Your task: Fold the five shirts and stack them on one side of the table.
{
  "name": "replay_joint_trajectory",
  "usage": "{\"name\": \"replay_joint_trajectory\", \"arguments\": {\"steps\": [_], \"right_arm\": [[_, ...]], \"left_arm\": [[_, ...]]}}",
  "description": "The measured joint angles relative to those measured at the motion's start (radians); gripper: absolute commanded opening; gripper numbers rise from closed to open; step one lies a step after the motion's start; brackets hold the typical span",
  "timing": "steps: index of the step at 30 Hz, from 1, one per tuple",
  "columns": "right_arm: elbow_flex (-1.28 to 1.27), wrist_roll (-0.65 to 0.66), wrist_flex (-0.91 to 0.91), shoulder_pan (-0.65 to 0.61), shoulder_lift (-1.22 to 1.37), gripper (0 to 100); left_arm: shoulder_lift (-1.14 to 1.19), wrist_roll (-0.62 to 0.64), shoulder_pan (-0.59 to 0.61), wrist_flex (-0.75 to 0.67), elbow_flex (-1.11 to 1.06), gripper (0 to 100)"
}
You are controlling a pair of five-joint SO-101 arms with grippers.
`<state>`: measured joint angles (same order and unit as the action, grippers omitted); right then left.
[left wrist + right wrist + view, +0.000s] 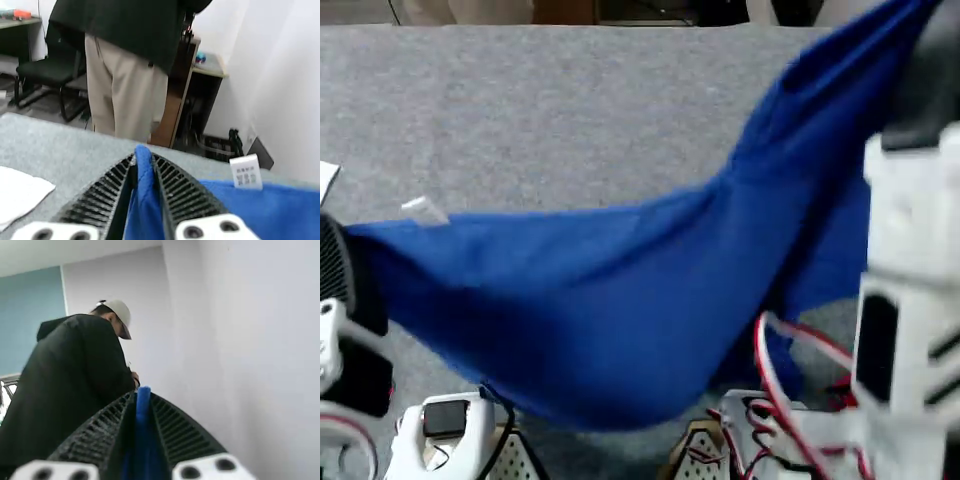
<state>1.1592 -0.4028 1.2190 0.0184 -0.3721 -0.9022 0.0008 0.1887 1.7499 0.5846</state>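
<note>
A blue shirt (620, 300) hangs stretched above the grey table (520, 110), slanting from the left edge up to the far right corner. My left gripper (144, 157) is shut on one edge of the blue shirt (142, 200), near its white label (246, 172). The left gripper (340, 265) shows low at the left in the high view. My right gripper (143, 392) is shut on another fold of the blue shirt (142, 440) and is raised high, with the right arm (910, 260) close at the right of the high view.
A white cloth or sheet (20, 192) lies on the table beside my left gripper, its corner (326, 180) at the left edge. The arm bases and red cables (780, 390) stand along the near edge.
</note>
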Motion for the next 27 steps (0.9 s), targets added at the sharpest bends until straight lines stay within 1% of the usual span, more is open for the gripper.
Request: {"name": "replay_joint_trajectory", "arguments": {"steps": [3,6,9,13,15,18,22,25,27], "right_arm": [[-0.087,-0.002,-0.018,0.006,0.015,0.5],[-0.207,-0.002,-0.041,0.008,0.04,0.5],[-0.327,-0.002,-0.092,0.009,0.075,0.5],[-0.493,-0.002,-0.215,0.014,0.121,0.5],[-0.591,-0.002,-0.29,0.014,0.161,0.5],[-0.721,-0.002,-0.439,0.014,0.244,0.5],[-0.804,0.043,-0.658,0.014,0.397,0.5],[-0.802,0.103,-0.813,0.012,0.525,0.5],[-0.775,0.15,-0.859,0.025,0.598,0.5]], "left_arm": [[0.0,0.0,0.0,-0.041,-0.104,2],[0.0,0.0,0.0,-0.117,-0.219,2],[0.0,0.0,0.0,-0.226,-0.37,2],[0.005,0.0,0.0,-0.413,-0.644,2],[0.009,0.0,0.0,-0.532,-0.79,2],[0.025,0.0,-0.002,-0.749,-1.014,2],[0.101,0.0,-0.003,-1.119,-1.267,2],[0.226,0.0,-0.003,-1.382,-1.346,2],[0.319,0.0,-0.003,-1.475,-1.333,2]]}}
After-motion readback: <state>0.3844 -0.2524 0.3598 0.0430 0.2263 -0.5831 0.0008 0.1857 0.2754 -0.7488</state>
